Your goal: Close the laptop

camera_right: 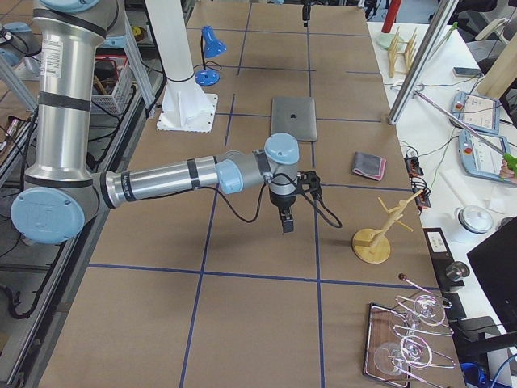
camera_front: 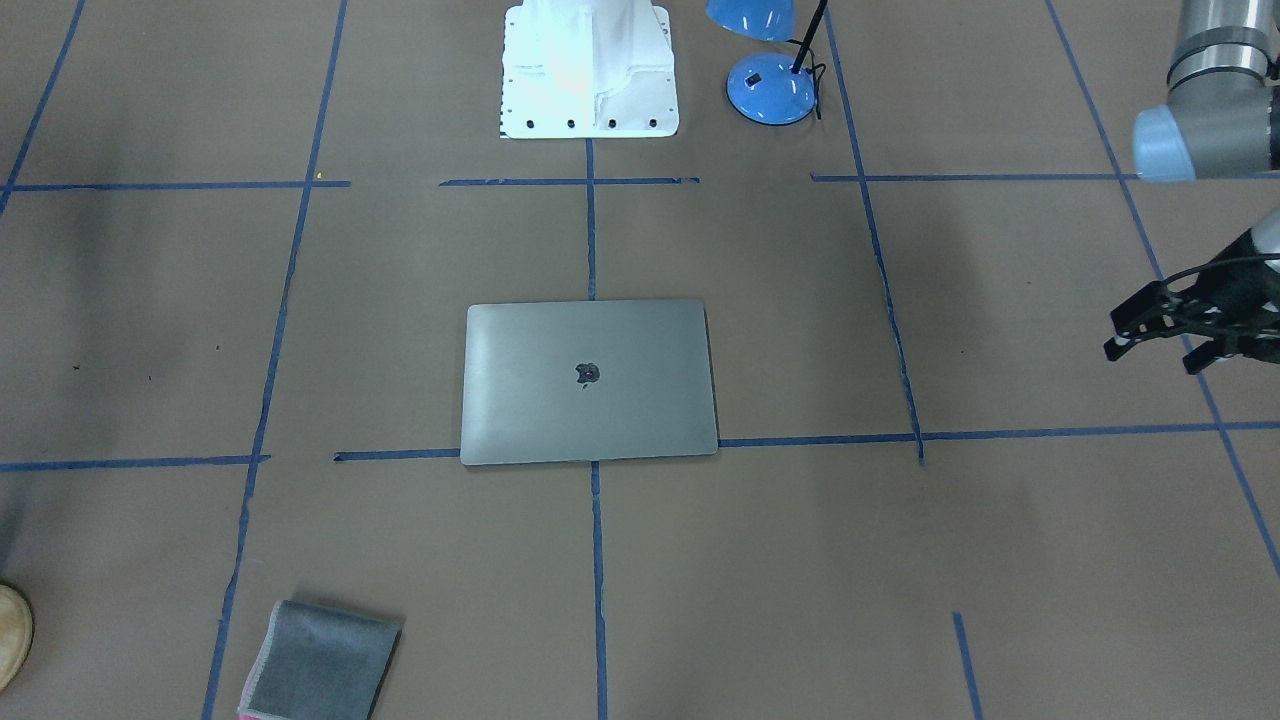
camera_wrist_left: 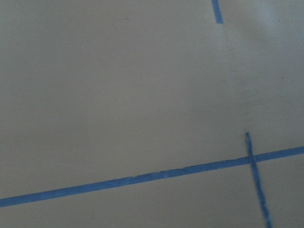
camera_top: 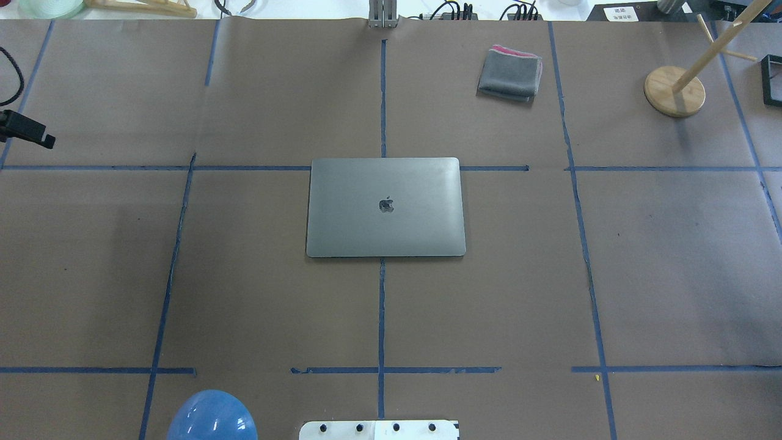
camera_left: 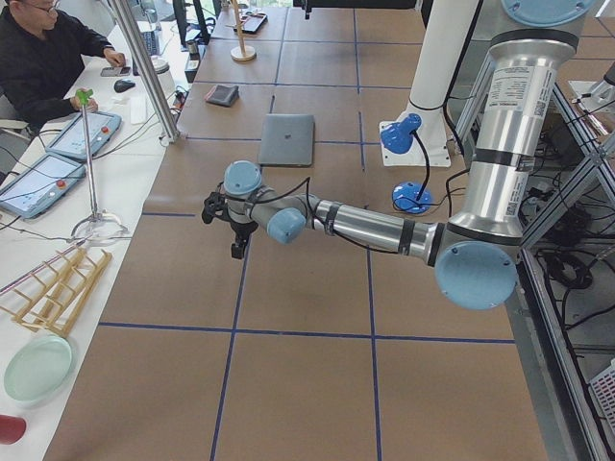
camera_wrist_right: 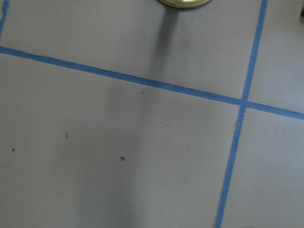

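Note:
The laptop (camera_front: 590,400) lies shut and flat at the table's centre, with its grey lid and dark apple logo facing up. It also shows in the overhead view (camera_top: 385,226) and both side views (camera_left: 286,139) (camera_right: 293,119). My left gripper (camera_front: 1155,355) hovers open and empty far off to the laptop's side, at the view's right edge. One of its fingers (camera_top: 27,129) shows at the overhead view's left edge. My right gripper (camera_right: 295,206) shows only in both side views, above bare table away from the laptop. It is open.
A folded grey cloth (camera_top: 510,73) with a pink edge lies at the far side. A blue desk lamp (camera_front: 770,85) stands beside the white robot base (camera_front: 590,70). A wooden stand (camera_top: 674,91) is at the far right. An operator (camera_left: 48,58) sits beside the table.

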Controlling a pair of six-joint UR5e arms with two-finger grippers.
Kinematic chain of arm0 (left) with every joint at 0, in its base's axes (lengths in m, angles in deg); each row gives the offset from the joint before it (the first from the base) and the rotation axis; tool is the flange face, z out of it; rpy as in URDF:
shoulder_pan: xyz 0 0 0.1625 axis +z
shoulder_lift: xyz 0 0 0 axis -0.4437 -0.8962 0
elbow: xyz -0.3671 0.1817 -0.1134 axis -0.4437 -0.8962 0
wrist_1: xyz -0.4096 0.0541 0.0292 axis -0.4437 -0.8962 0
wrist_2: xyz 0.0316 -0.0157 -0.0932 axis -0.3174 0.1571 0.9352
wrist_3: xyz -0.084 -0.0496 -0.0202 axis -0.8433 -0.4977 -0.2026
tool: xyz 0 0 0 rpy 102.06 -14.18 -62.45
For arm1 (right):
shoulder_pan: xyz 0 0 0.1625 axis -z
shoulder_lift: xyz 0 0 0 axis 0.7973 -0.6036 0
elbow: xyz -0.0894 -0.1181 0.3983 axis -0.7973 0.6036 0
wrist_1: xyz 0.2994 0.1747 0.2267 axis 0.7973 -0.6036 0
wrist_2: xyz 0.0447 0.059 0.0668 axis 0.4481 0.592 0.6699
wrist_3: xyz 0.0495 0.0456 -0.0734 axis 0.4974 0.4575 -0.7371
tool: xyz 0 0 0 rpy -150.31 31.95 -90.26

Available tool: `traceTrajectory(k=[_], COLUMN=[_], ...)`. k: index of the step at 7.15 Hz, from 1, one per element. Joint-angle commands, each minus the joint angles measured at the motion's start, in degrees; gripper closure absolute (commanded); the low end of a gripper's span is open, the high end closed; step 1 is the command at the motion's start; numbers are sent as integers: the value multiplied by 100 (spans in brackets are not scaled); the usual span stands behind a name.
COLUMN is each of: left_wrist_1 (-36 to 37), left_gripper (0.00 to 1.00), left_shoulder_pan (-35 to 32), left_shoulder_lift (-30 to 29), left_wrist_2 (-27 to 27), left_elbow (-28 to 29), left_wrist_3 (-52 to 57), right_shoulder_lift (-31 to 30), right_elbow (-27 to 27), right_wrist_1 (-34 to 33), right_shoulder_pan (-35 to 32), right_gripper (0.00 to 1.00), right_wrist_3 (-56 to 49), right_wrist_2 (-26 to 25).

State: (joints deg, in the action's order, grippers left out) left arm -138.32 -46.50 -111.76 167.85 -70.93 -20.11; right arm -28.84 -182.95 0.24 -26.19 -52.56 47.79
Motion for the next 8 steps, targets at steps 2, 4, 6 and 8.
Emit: traceTrajectory(k=[2, 4, 6, 8], left_wrist_1=[1875, 2050, 2277, 2463], left_gripper=[0, 0, 0, 0], left_shoulder_pan=[-1282, -1476, -1513, -1522], left_shoulder_lift=[321, 592, 620, 620], left_wrist_2=[169, 186, 195, 186], left_elbow=[102, 50, 32, -3], left_wrist_3=[2274, 2402, 2402, 2402], right_shoulder_lift=[-53, -88, -315, -343], right_elbow=[529, 556, 626, 739], right_wrist_1=[-21, -30, -39, -57], right_shoulder_pan=[-768, -777, -873, -987], right_gripper=[0, 0, 0, 0], right_wrist_3=[-1038, -1028, -1037, -1011], right_wrist_2=[308, 368, 386, 386])
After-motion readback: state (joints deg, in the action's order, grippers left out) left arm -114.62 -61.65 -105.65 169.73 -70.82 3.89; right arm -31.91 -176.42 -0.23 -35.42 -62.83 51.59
